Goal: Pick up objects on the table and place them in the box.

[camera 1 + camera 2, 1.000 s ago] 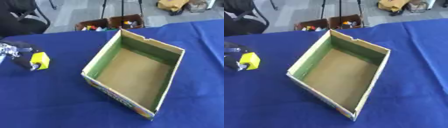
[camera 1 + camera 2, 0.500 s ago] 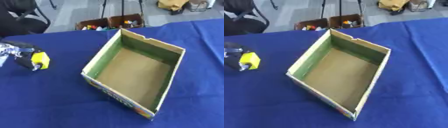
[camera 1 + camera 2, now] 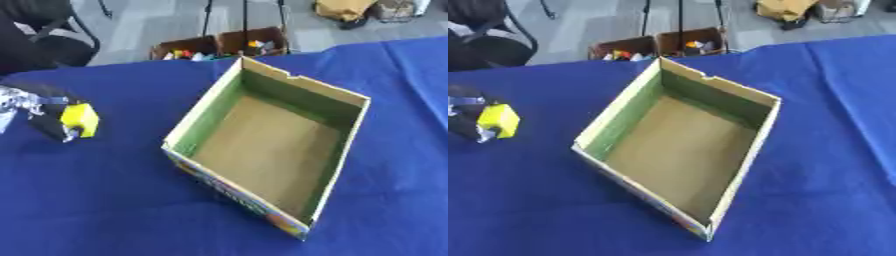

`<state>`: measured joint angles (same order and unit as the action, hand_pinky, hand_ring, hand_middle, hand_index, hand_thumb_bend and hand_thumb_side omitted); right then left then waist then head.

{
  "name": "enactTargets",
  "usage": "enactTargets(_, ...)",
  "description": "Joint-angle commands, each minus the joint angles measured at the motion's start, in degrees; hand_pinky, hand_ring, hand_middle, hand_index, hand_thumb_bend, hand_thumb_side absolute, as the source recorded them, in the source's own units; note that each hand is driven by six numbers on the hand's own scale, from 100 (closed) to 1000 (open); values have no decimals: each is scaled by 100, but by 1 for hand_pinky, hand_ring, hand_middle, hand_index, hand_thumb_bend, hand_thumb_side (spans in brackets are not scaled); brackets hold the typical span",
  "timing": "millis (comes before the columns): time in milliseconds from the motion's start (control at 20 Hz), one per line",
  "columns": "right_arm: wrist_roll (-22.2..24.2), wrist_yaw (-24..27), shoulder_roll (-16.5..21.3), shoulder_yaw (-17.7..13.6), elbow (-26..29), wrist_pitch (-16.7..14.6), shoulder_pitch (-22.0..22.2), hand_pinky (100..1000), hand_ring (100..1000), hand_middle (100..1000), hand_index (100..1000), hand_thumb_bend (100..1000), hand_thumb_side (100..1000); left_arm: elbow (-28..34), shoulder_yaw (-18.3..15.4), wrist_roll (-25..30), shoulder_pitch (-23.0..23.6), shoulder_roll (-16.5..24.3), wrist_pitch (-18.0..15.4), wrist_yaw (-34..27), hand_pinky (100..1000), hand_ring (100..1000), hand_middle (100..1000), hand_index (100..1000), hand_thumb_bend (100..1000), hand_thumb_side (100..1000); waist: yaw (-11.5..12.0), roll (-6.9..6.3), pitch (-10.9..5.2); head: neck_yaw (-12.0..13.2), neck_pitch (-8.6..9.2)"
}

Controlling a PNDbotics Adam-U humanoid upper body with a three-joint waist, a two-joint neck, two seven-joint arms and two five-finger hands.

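Note:
An open cardboard box (image 3: 204, 110) with green inner walls and a bare brown floor stands askew in the middle of the blue table (image 3: 105, 200). Nothing lies inside it. At the table's left edge my left hand (image 3: 42, 114), black with silver parts, is curled round a small yellow block (image 3: 80, 119). The block is well to the left of the box, low over the cloth; I cannot tell whether it touches the cloth. My right hand shows in neither view.
Beyond the table's far edge, two open cartons (image 3: 219, 45) with colourful small items stand on the grey floor. A black chair (image 3: 48, 35) is at the upper left. A fold in the cloth runs along the right side (image 3: 859, 115).

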<state>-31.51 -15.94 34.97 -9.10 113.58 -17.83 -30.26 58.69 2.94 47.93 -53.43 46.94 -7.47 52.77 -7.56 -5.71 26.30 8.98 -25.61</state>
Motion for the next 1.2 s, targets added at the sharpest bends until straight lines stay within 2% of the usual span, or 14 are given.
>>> enactTargets(50,-34,37,88,-68,101,19,-59,709,695,612,734,100,587,-5,-23,-92,-57,195,29,-83,691,556,774,885,100,398,-12,-73,-20,13,15)
enactTargets(250,-41,37,69,-68,101,63,-68,709,693,610,733,100,582,-33,-29,-199,-83,178,108,-229,650,485,707,816,100,416,-8,-64,-42,5,-5)
enactTargets(700,-41,22,0,-59,101,116,-42,708,692,608,730,100,569,10,-49,-374,-155,188,202,-334,618,437,624,687,100,423,20,-53,-174,5,-73)
enactTargets(1200,-69,16,-57,-48,101,122,-4,708,693,607,728,100,554,82,-38,-462,-304,176,187,-275,582,383,585,658,100,411,55,-61,-348,-38,-203)
